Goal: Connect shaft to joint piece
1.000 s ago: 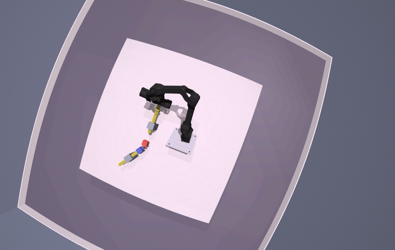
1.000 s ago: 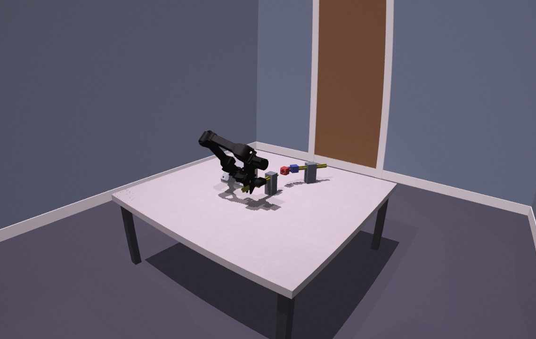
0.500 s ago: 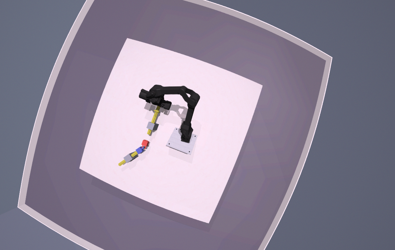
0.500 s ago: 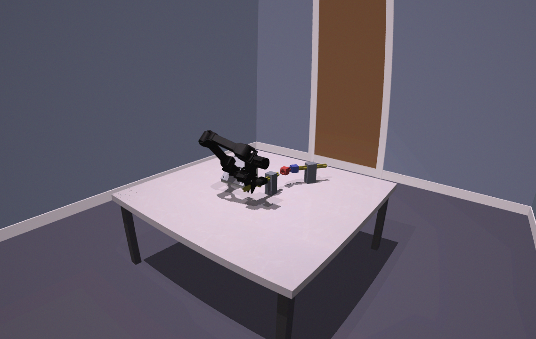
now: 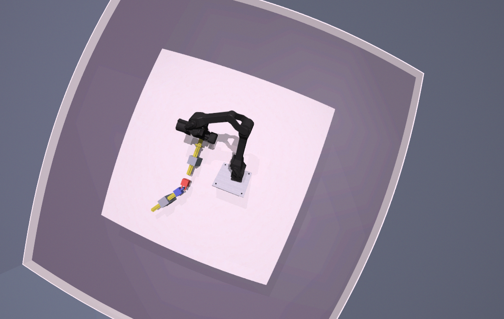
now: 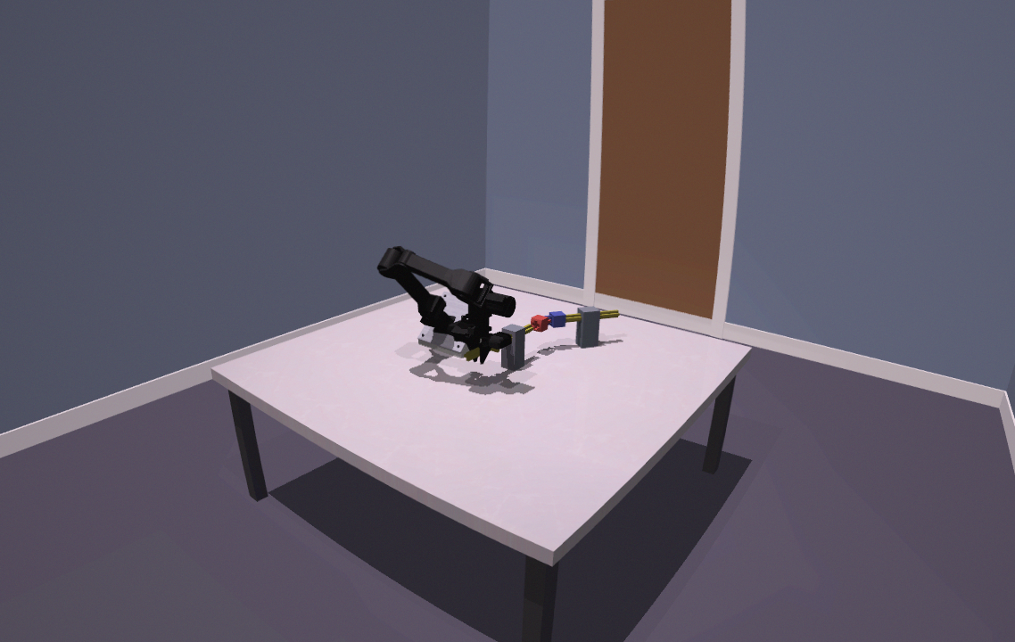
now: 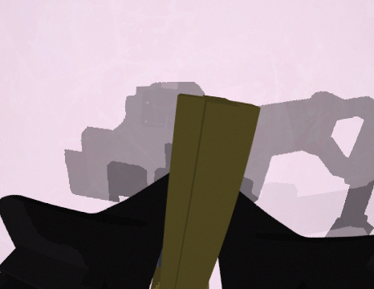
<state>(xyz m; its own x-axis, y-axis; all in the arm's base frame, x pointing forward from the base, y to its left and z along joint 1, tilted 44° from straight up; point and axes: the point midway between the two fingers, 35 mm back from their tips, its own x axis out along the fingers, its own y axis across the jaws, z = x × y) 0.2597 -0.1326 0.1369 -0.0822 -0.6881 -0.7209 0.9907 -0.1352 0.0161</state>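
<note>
My gripper (image 6: 482, 353) (image 7: 196, 180) is shut on the yellow second shaft (image 5: 196, 150) (image 7: 195, 160) near its outer end. The fingertips are hidden under the arm in the top view. The shaft runs through the second grey block (image 5: 192, 160) (image 6: 512, 348), and its inner end points at the red joint piece (image 5: 184, 182) (image 6: 539, 323). A small gap shows between them. The red piece is turned roughly in line with this shaft; its opening is too small to judge. It hangs on the blue hinge piece (image 5: 178, 192) (image 6: 557, 319) at the first yellow shaft (image 5: 155, 208) (image 6: 611, 313).
The first grey block (image 5: 164, 201) (image 6: 588, 327) holds the first shaft. The arm's light grey base plate (image 5: 224, 182) lies to the right of the shafts in the top view. Everything stands on the pale table (image 5: 285, 158) (image 6: 447, 447).
</note>
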